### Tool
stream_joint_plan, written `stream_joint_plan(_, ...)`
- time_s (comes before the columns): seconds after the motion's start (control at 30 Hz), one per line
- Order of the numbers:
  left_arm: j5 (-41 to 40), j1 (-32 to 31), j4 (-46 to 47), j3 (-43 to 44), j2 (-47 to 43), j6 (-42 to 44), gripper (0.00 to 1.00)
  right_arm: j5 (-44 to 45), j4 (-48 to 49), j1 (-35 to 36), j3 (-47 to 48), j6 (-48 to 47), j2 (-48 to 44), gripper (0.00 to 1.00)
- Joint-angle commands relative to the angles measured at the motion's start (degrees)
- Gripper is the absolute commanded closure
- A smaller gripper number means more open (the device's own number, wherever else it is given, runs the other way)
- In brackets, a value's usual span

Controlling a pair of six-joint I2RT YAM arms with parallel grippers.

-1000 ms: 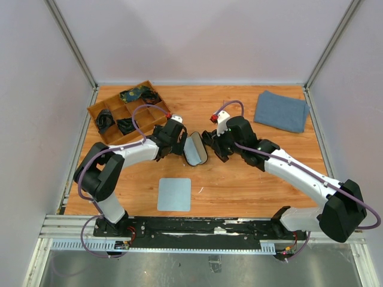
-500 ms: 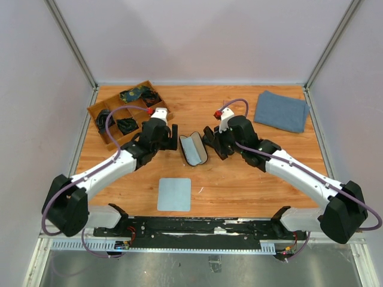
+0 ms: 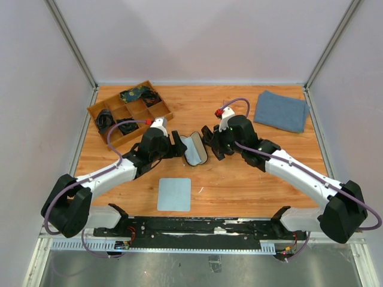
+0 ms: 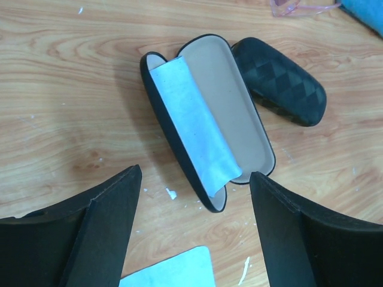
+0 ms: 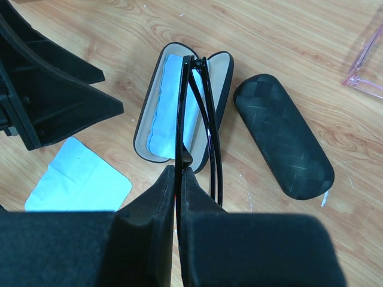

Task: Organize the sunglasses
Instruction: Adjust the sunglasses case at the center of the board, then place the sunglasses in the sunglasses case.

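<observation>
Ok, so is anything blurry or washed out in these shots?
Top external: evenly lit, soft shadows, no glare. Left wrist: open case crisp, left gripper an underexposed black mass. Right wrist: black sunglasses sharp, right gripper close to the lens and soft-edged.

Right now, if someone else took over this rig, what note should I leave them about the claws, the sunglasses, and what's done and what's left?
Left claw: open, empty, beside the open case.
Right claw: shut on the folded black sunglasses, over the open case, which has a blue cloth inside.
Pink sunglasses: lying loose past the closed case.
Done: one case open, black pair gripped.
To do: seat and release the black pair, close that case, then handle the pink pair. A second cloth lies loose.
</observation>
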Motion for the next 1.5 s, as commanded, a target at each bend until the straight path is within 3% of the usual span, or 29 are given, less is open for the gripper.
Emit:
stream_joint_plan(0.0, 1.78, 0.38, 7.45, -0.48, 2.34, -4.38, 0.22, -0.88, 0.91, -0.50, 1.95, 1.55, 0.46, 0.99)
stream_joint_plan(0.83, -0.56, 0.68, 11.46, 0.67, 13.31, -4.64, 0.39, -1.23, 1.30, -0.51, 0.98, 0.94, 0.55, 0.99)
stream_joint_plan(1.47, 0.04, 2.75, 14.39, -1.90, 14.08, -4.55, 0.45, -1.89, 1.39, -0.50, 1.32, 0.84, 1.82, 0.99)
